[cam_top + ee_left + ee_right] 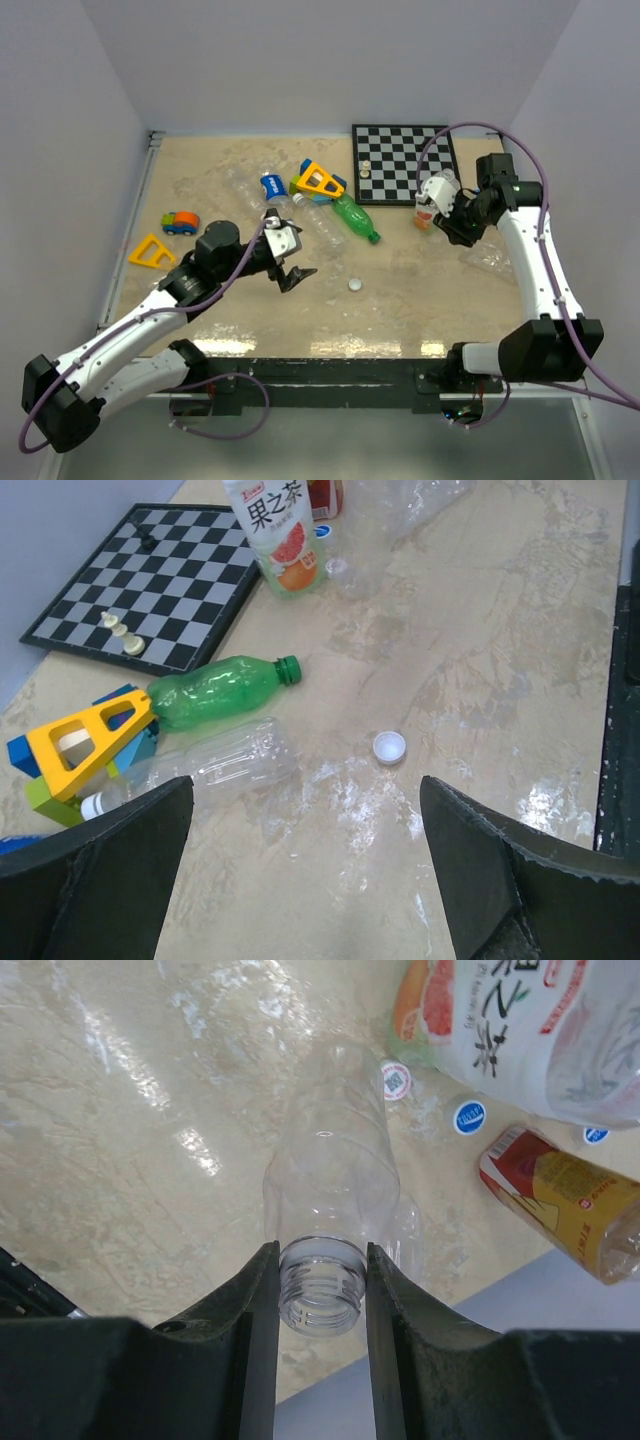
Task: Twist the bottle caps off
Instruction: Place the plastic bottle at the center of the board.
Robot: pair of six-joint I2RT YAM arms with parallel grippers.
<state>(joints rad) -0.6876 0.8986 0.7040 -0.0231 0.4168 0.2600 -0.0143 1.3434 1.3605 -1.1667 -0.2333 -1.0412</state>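
Hovering with jaws spread wide, the left gripper [291,272] grips nothing; a loose white cap [356,285] lies on the table [450,310] just to its right. Farther right, the right gripper [320,1260] clamps the uncapped neck of a clear bottle [325,1175].

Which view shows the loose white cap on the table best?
Left wrist: the loose white cap lies unobstructed, its round rim clear. Top external shows it only as a tiny white dot. Right wrist does not show it.
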